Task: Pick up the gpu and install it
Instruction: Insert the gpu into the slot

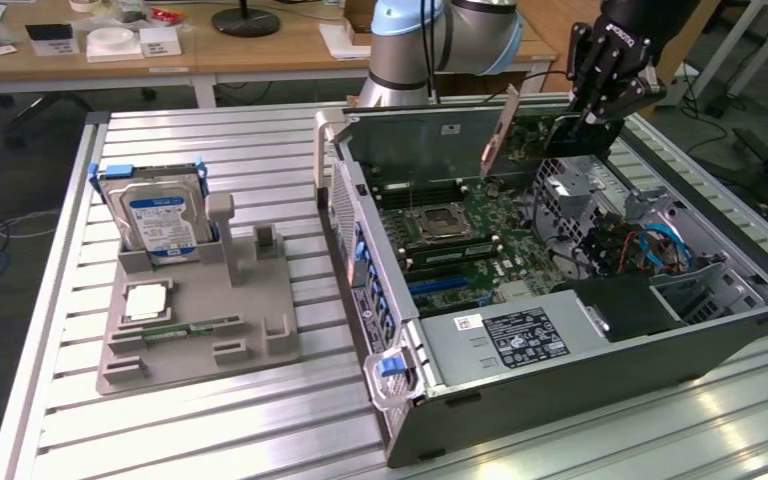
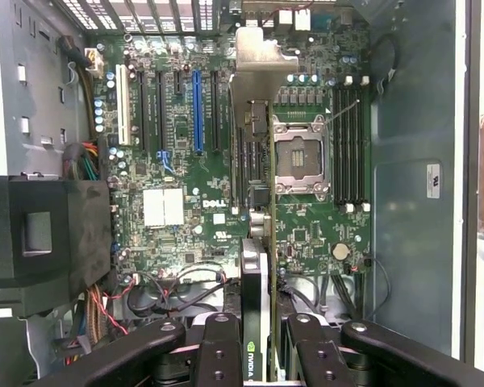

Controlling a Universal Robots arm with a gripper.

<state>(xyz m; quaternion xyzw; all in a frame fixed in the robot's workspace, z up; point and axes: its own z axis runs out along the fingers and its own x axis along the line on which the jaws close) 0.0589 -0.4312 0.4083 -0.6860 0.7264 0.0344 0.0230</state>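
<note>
So right now the end effector (image 1: 595, 112) is closed partway and clamped on the gpu (image 1: 560, 138). The card hangs on edge over the open PC case (image 1: 704, 330), toward the case's far end and above the motherboard (image 1: 471, 235). It isn't seated in anything yet. In the wrist view the fingers (image 2: 218, 355) pinch the card (image 2: 256, 322) from both faces along its upper edge. The metal bracket (image 2: 258, 56) is at the opposite end, pointing toward the case's rear wall, and the slots (image 2: 198, 109) sit just beside the card's line.

My take on handling: it looks light and stiff, so no sag to worry about, but it's fragile. I'd say the bare board edge is the sane place to hold it, well away from the chips and the connector edge. A thin card held at one end could probably twist if it meets the slot crooked.

The case sits on the slotted surface (image 1: 224, 150).
</note>
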